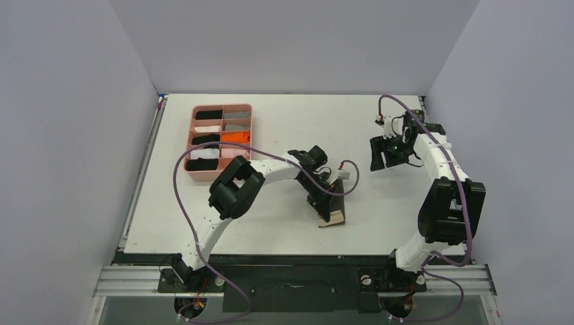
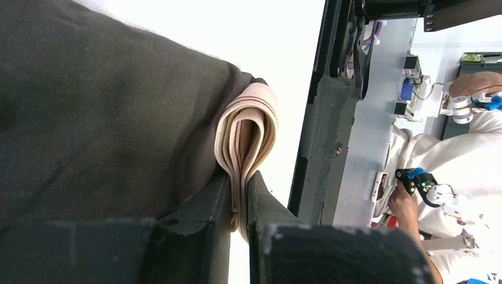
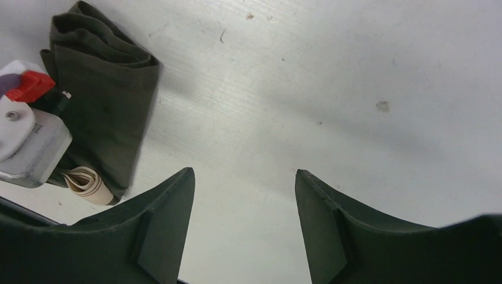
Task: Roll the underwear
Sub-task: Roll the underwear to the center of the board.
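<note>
The underwear (image 1: pixel 334 211) lies folded on the table centre, dark grey-brown with its beige waistband at the near end. My left gripper (image 1: pixel 329 201) is shut on it. In the left wrist view my fingertips (image 2: pixel 222 192) pinch the folded waistband layers (image 2: pixel 248 133), with the dark cloth (image 2: pixel 100 118) filling the left. My right gripper (image 1: pixel 386 157) is open and empty above bare table to the right of the underwear. The right wrist view shows the underwear (image 3: pixel 100 89) at upper left, well apart from my open right gripper (image 3: pixel 244 174).
A pink tray (image 1: pixel 220 141) with several small rolled cloths stands at the back left. Walls close the table on three sides. The left arm's cable loops beside the underwear (image 1: pixel 348 177). The table's front edge (image 2: pixel 314 124) is near the waistband.
</note>
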### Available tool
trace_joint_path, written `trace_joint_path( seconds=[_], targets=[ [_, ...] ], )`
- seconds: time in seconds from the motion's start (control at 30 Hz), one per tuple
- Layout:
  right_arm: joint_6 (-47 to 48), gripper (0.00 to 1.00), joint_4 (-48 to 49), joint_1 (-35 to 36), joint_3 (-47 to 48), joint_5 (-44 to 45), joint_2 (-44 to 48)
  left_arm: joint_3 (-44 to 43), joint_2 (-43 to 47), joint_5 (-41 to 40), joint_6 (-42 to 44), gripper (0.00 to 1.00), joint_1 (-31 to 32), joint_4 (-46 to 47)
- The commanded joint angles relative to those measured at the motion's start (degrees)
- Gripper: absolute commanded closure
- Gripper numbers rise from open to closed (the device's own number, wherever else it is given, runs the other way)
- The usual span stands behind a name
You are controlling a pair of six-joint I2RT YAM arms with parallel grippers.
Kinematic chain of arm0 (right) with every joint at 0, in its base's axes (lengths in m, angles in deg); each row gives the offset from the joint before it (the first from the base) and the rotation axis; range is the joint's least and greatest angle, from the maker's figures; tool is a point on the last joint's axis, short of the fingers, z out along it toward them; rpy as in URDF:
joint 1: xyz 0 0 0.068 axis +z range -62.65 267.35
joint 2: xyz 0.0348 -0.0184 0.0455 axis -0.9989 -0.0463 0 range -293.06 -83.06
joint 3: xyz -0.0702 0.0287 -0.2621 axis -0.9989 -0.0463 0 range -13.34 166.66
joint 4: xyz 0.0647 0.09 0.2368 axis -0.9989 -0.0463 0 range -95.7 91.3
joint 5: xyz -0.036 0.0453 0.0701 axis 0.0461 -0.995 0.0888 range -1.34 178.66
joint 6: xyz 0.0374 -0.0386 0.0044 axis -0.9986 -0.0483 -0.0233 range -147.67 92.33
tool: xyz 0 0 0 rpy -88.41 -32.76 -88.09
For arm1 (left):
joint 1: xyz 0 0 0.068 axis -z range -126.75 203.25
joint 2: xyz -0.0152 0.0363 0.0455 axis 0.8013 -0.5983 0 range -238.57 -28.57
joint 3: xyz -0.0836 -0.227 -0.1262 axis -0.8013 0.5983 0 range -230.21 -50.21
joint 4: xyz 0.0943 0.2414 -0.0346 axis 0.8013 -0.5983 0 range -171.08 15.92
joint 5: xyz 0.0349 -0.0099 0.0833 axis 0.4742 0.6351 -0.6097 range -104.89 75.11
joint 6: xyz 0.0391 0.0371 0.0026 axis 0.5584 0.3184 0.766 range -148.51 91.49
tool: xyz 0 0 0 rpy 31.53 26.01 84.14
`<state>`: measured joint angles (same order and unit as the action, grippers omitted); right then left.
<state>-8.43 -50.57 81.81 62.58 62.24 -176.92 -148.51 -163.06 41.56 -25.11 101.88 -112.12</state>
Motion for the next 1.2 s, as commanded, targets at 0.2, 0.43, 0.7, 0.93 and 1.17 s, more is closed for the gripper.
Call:
trace_joint_path(
  seconds=[0.2, 0.43, 0.7, 0.93, 1.17],
  targets=[
    [4.29, 0.41, 2.18, -2.89, -7.02, -1.09, 6.71, -8.58, -8.79, -4.49, 2.74, 1.0, -0.28, -8.36],
    [12.22, 0.41, 0.86, -4.85, -13.81, -5.72, 15.35, -12.12, -12.72, -0.82, -1.45, 1.0, -0.87, -10.26],
    [19.85, 0.41, -0.27, 6.05, -23.5, -0.35, 28.06, -17.42, -18.13, 2.55, -8.24, 1.0, -1.72, -12.73],
    [17.27, 0.41, 4.25, 23.23, -29.58, 13.15, 32.62, -18.54, -20.17, 6.18, -11.79, 1.0, -2.7, -12.32],
    [15.09, 0.41, 8.05, 38.11, -32.74, 22.27, 31.91, -20.1, -22.63, 6.95, -13.31, 1.0, -2.82, -12.98]
  ],
)
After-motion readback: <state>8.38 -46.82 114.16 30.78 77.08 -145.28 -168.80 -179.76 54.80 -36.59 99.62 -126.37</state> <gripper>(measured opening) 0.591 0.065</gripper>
